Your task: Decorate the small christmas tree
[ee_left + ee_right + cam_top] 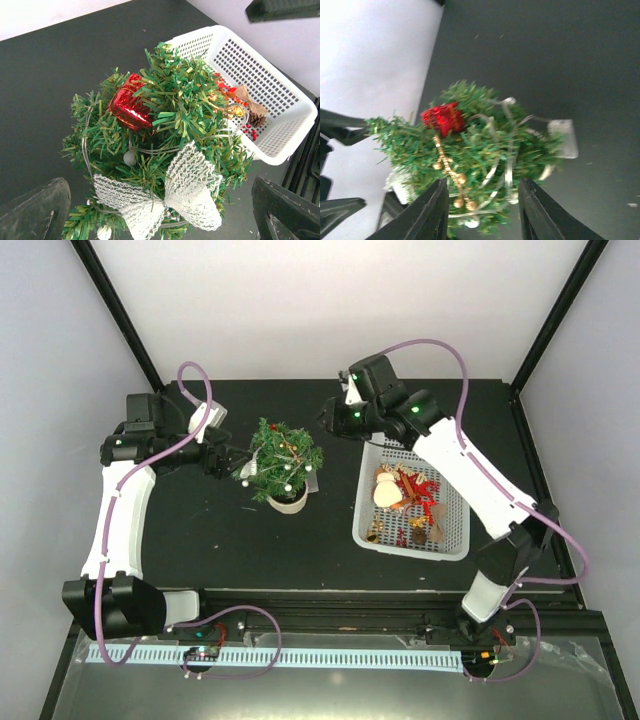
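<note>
The small christmas tree [283, 462] stands in its whitish pot [288, 502] at the table's middle. It carries a red gift ornament [129, 108], a white mesh bow [165, 196], small white balls, silver ribbon and a gold bead string [449, 169]. My left gripper [232, 462] is open at the tree's left side, its fingers [35, 212] spread wide either side of the bow, holding nothing. My right gripper [328, 418] is open and empty, off the tree's upper right. In the right wrist view the tree [470, 155] shows beyond its fingers [427, 212].
A white perforated basket [452, 540] with several ornaments, red berries, a pine cone and a pale round piece, sits right of the tree; it also shows in the left wrist view [280, 107]. A white battery case lies by the tree's base. White walls enclose the black table.
</note>
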Action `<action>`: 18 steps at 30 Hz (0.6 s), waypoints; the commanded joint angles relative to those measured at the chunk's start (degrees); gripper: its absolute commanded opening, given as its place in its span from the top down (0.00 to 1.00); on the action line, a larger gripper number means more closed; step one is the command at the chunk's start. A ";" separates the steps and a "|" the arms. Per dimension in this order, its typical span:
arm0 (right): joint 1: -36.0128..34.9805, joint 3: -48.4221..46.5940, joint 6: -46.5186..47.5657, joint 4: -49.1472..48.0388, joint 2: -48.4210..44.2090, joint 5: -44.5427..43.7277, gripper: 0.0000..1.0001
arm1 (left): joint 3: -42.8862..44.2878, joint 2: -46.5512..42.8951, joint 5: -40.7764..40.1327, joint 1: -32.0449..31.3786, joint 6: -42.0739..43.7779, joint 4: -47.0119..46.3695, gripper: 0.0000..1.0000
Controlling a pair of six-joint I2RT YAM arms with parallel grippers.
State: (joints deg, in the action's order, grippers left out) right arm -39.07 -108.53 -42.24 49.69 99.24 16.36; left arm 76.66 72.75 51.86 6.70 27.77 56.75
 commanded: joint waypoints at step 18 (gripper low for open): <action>14.82 40.14 11.90 -5.60 -15.02 -16.09 0.69 | 7.72 -0.97 -8.23 0.50 2.95 3.59 0.01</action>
State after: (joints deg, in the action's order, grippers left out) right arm -24.23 -71.66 -32.14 48.77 85.78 0.03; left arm 81.62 72.69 46.65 6.76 29.04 58.28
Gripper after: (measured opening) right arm 0.320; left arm 0.990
